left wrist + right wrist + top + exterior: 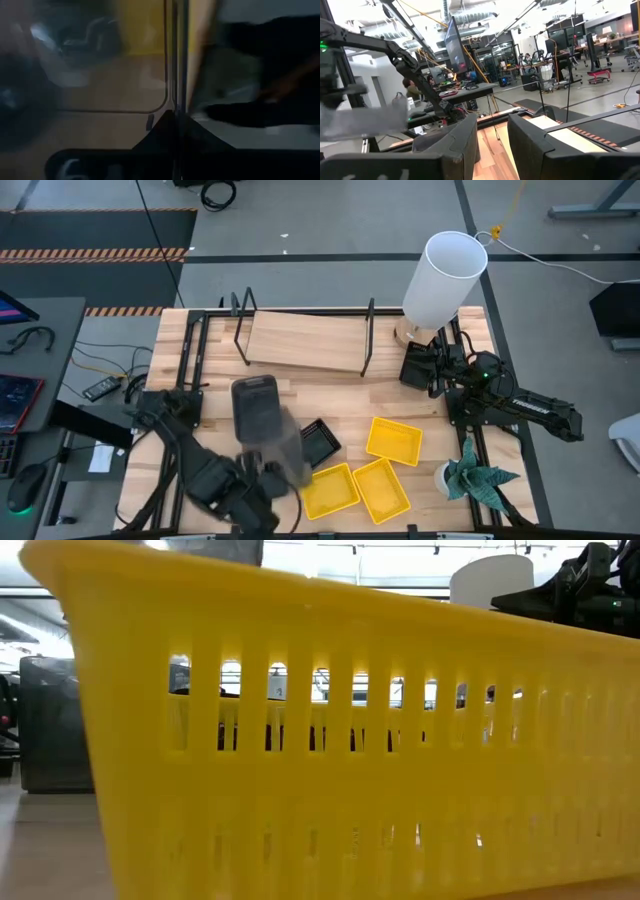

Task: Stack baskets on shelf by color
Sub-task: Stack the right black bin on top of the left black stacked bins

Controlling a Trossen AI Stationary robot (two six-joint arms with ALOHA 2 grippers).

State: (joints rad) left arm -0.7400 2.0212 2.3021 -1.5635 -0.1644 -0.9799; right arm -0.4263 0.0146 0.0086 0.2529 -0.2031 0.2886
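The left gripper [262,470] is clamped on a smoky grey basket [262,420], holding it up above the table in front of the shelf [305,340]. Three yellow baskets [393,440] and a black basket [320,444] lie nearby. The right gripper [418,366] waits beside the shelf's right end, fingers apart, holding nothing.

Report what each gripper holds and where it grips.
The left gripper is shut on the rim of a smoky grey basket, lifted over the table. The right gripper, beside the lamp, holds nothing.
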